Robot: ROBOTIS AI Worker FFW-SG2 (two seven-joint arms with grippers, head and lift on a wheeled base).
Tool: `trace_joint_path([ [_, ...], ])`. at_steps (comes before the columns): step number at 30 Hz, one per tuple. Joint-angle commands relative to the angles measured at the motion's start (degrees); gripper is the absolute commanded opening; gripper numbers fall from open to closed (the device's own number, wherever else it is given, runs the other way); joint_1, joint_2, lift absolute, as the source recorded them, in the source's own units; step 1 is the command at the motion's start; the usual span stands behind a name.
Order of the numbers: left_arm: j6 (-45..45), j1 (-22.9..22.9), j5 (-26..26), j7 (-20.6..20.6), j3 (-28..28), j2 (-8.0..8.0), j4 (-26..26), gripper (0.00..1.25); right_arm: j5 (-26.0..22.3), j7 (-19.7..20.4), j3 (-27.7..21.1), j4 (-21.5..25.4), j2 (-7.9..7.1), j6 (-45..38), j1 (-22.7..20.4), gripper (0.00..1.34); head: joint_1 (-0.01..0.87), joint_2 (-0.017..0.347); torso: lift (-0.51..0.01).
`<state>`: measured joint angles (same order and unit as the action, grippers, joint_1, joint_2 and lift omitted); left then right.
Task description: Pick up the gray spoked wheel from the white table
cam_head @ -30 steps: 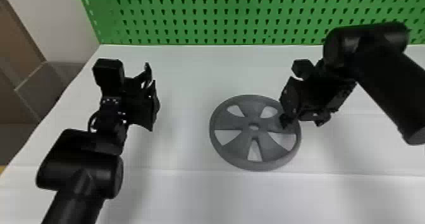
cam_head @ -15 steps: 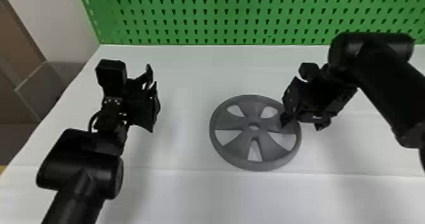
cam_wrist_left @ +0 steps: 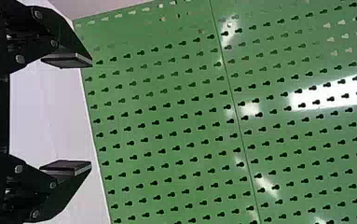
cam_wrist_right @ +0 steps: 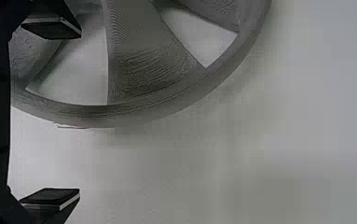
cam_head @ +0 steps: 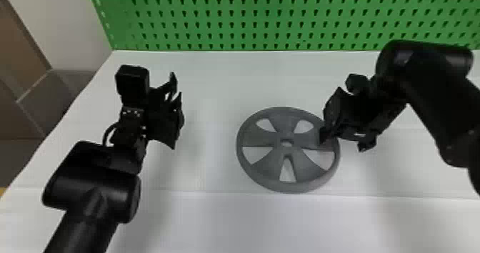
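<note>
We had the right gripper (cam_wrist_right: 79, 113) spread wide and empty at the gray spoked wheel's (cam_head: 271, 159) right side, one finger over it, the other outside its rim; contact we couldn't tell. The wheel lay flat on the white table (cam_head: 214, 220), so we judged the approach nearly done, closing and lifting left. Our left gripper (cam_wrist_left: 91, 114), also spread, waited well left of the wheel.

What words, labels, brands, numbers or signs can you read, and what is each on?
No readable text on the gray spoked wheel, the white table, the green perforated board, the black left gripper or the black right gripper.
Pale marks on the left wrist: too small to read.
</note>
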<state>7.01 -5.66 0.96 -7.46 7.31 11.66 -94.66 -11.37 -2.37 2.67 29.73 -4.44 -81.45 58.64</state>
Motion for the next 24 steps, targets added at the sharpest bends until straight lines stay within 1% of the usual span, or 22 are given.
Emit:
trace_joint_path([
  [1,0.29,-0.23,-0.26,-0.36,0.77,0.64,0.00,0.77,3.19,-0.01,-2.76,-1.08,0.58,-0.20,0.69,1.23,0.779,0.086,-0.093],
  [2,0.38,-0.23,-0.26,-0.45,0.86,0.73,0.00,0.78,3.72,-0.01,-4.26,-1.87,0.75,0.23,0.86,1.23,0.779,0.086,-0.093],
  [5,0.55,-0.32,-0.26,-0.54,1.30,1.17,0.00,0.77,3.72,-0.01,-6.28,-4.42,0.93,1.20,1.30,1.23,0.779,0.086,-0.093],
  [8,0.82,-0.49,-0.35,-0.80,1.83,1.70,0.00,0.77,5.13,0.08,-11.11,-7.41,1.28,3.40,1.74,1.23,0.779,0.086,-0.093],
  [9,0.90,-0.58,-0.43,-0.89,2.00,1.78,0.00,0.77,5.30,0.08,-11.46,-7.76,1.37,3.93,1.92,1.23,0.779,0.086,-0.093],
  [15,1.08,-1.02,-0.96,-1.77,3.15,2.57,0.00,0.78,6.53,0.43,-11.29,-9.87,1.63,4.63,3.15,1.23,0.779,0.086,-0.093],
  [24,1.26,-1.37,-2.02,-2.82,4.46,3.81,0.00,0.77,6.71,0.96,-9.79,-10.66,1.63,4.81,3.50,1.23,0.779,0.086,-0.093],
])
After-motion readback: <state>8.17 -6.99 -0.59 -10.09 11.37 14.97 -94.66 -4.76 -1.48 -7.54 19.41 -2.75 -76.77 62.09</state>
